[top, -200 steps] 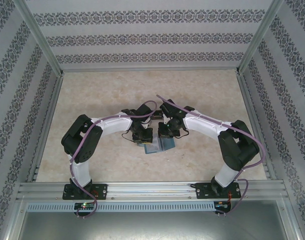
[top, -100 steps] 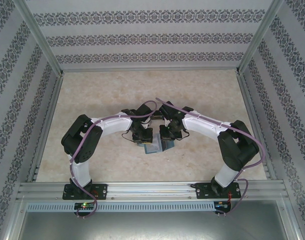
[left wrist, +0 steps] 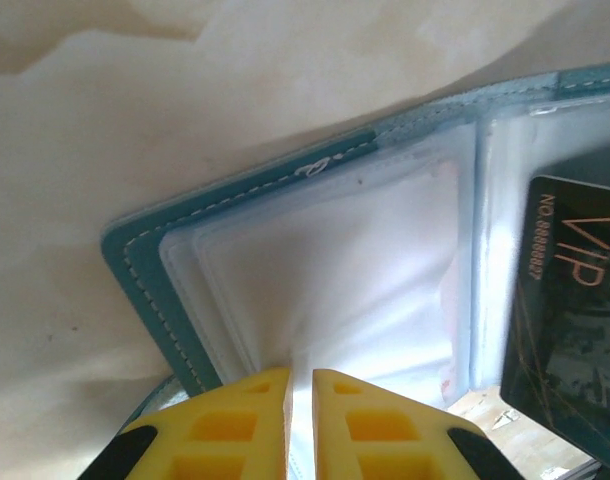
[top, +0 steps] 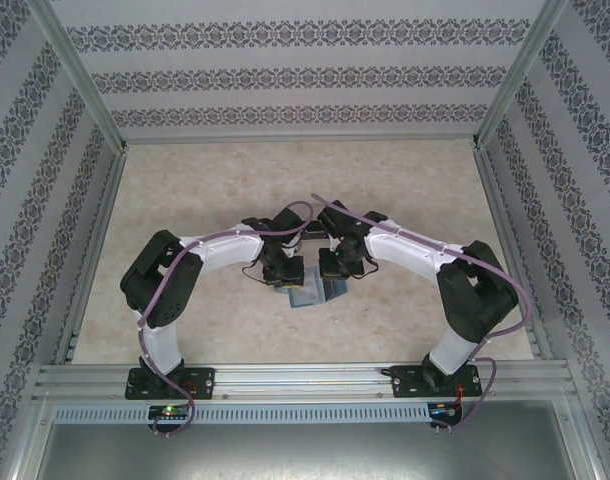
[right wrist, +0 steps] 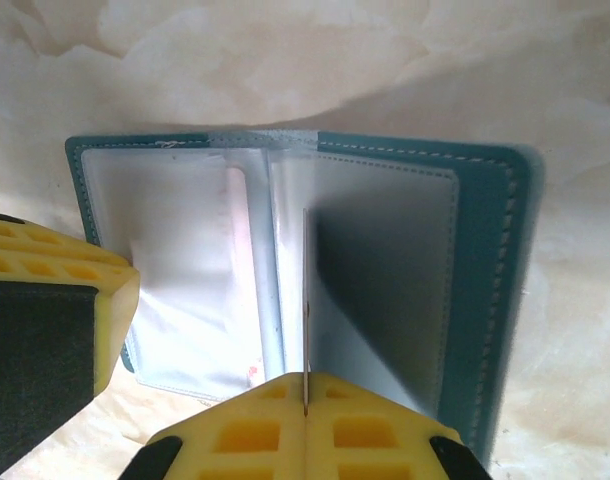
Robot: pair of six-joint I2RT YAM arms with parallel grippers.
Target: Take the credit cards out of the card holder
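The teal card holder [top: 313, 294] lies open on the table between both grippers, its clear pockets facing up [left wrist: 145, 270] [right wrist: 485, 280]. My right gripper [right wrist: 305, 385] [top: 335, 282] is shut on a dark credit card [right wrist: 305, 300], seen edge-on and standing up from the right half of the holder. In the left wrist view that card [left wrist: 570, 330] reads "VIP". My left gripper [left wrist: 301, 385] [top: 287, 286] is slightly open at a clear pocket leaf [left wrist: 335, 270] of the holder's left half. A pale card [right wrist: 235, 230] shows inside that pocket.
The holder rests on a beige marbled tabletop [top: 205, 200]. Patterned walls and aluminium rails [top: 285, 375] close in the table on all sides. One yellow finger [right wrist: 60, 290] of the left gripper stands close to the holder's left edge.
The right gripper's jaws have closed fully on the dark card. Both arms have shifted only slightly; the holder stays in place.
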